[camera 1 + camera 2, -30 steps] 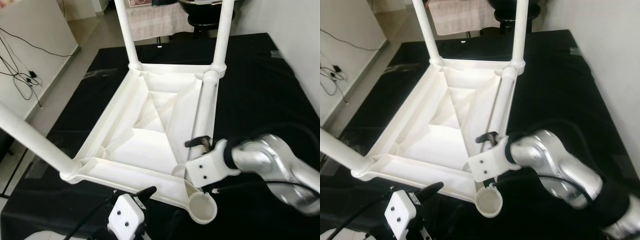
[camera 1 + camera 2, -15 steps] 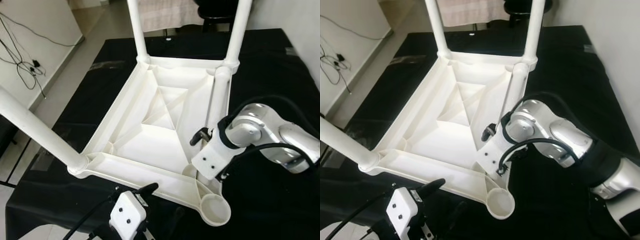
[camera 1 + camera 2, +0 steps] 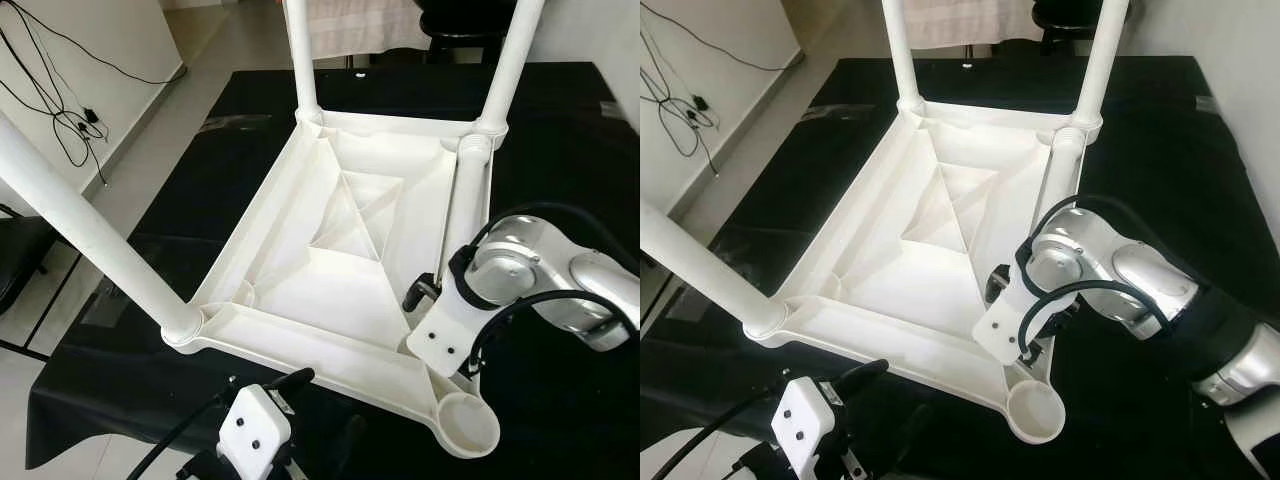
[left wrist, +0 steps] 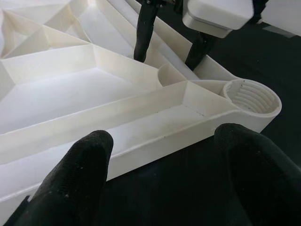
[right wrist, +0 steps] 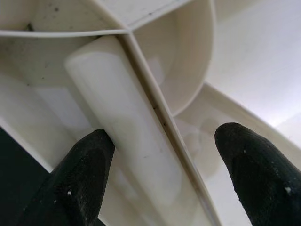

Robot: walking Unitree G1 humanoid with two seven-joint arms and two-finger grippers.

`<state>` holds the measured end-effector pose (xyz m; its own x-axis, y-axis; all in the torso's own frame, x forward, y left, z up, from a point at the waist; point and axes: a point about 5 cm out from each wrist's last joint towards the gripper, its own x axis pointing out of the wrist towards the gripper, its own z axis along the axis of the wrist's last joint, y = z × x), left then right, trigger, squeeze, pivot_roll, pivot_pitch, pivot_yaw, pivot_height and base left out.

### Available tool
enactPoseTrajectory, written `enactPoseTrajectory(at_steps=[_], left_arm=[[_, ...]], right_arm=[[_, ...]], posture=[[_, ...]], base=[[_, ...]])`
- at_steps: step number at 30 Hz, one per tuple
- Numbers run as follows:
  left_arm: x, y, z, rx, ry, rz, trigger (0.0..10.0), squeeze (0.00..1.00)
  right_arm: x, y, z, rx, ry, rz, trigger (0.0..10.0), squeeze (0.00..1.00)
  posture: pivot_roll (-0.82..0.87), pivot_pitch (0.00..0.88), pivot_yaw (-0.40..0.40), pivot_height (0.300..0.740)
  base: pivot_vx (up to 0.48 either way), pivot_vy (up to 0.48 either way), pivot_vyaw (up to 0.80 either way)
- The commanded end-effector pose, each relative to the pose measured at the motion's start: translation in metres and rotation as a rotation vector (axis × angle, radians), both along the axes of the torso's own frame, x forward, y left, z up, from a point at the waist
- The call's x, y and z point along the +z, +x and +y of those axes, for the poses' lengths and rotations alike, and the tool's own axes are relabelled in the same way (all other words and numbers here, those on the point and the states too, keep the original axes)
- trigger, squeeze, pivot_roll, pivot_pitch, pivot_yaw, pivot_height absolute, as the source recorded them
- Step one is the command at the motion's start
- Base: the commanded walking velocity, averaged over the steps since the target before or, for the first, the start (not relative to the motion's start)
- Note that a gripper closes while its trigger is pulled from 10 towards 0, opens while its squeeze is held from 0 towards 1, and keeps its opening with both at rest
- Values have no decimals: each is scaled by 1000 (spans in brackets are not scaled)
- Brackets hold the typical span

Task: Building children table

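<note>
A white plastic children's table (image 3: pixel 255 215) lies upside down on a black cloth, with three legs standing up from its corners. A fourth white leg (image 3: pixel 468 200) lies loose along the right rim. The near right corner socket (image 3: pixel 468 425) is empty. My right gripper (image 3: pixel 432 300) is open and straddles the near end of that leg (image 5: pixel 122 122) and the rim wall, one finger (image 5: pixel 87 165) touching the leg. My left gripper (image 3: pixel 290 385) is open, low in front of the table's near rim (image 4: pixel 141 127), apart from it.
The black cloth (image 3: pixel 110 300) ends at pale floor on the left, where loose cables (image 3: pixel 60 110) lie beside a white wall. A dark chair base (image 3: pixel 460 20) stands behind the table. A dark object (image 3: pixel 15 260) sits at the far left edge.
The camera has shifted, so the whole scene sits further right. My right elbow has swung in over the cloth while the gripper stays at the leg's near end. The left gripper holds its place.
</note>
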<state>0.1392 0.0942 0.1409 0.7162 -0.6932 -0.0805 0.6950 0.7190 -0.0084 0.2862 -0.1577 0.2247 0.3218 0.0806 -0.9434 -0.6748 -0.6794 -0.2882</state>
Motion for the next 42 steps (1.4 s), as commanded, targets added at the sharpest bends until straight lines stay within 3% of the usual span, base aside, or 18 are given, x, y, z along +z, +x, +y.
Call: enactPoseTrajectory(at_steps=[1,3,4,9,11,12,13,15,17,20,30,31,34,35,42], left_arm=[[1,-3,5,1,24,2,10000,0],[1,-3,5,1,24,2,10000,0],[2,-2,5,-2,26,-1,10000,0],[3,-2,5,-3,27,-3,10000,0],[4,-1,5,-1,28,-7,10000,0],[4,-1,5,-1,28,-7,10000,0],[4,0,5,0,29,-8,10000,0],[4,0,5,0,29,-8,10000,0],[5,1,5,4,29,-11,10000,0],[5,2,5,7,30,-13,10000,0],[5,3,6,4,33,-12,10000,0],[5,3,6,6,33,-12,10000,0],[5,3,6,6,34,-12,10000,0],[4,2,6,8,36,-12,10000,0],[3,1,8,7,39,-8,10000,0]], right_arm=[[-39,-8,-8,-51,-13,141,10000,0],[-39,-8,-8,-51,-13,141,10000,0],[-47,-8,0,-60,85,147,10000,0],[-48,-6,5,-79,194,162,10000,0],[-42,4,10,-123,362,139,10000,0],[-42,4,10,-123,362,139,10000,0],[-39,8,12,-139,425,121,10000,0],[-39,8,12,-139,425,121,10000,0],[-30,21,12,-174,555,55,10000,0],[-21,30,8,-219,634,-11,10000,0],[-15,39,2,-267,709,-112,10000,0],[-15,39,3,-266,721,-117,4431,0],[-16,39,4,-265,731,-119,4431,0],[-13,42,5,-275,773,-153,0,0],[-6,47,3,-288,819,-207,0,0]], posture=[[-137,211,109,740],[-137,211,109,740],[-131,209,113,740],[-131,207,116,740],[-128,207,115,740],[-128,207,115,740],[-128,207,115,740],[-128,207,115,740],[-125,207,117,740],[-125,206,119,740],[-122,207,119,740],[-122,206,119,740],[-122,206,119,740],[-119,204,121,740],[-121,198,123,740]], base=[[0,0,0],[0,0,0],[0,0,0],[0,0,0],[0,0,0],[0,0,0],[0,0,0],[0,0,0],[0,0,0],[0,0,0],[0,0,0],[0,0,0],[0,0,0],[0,0,0],[0,0,0]])
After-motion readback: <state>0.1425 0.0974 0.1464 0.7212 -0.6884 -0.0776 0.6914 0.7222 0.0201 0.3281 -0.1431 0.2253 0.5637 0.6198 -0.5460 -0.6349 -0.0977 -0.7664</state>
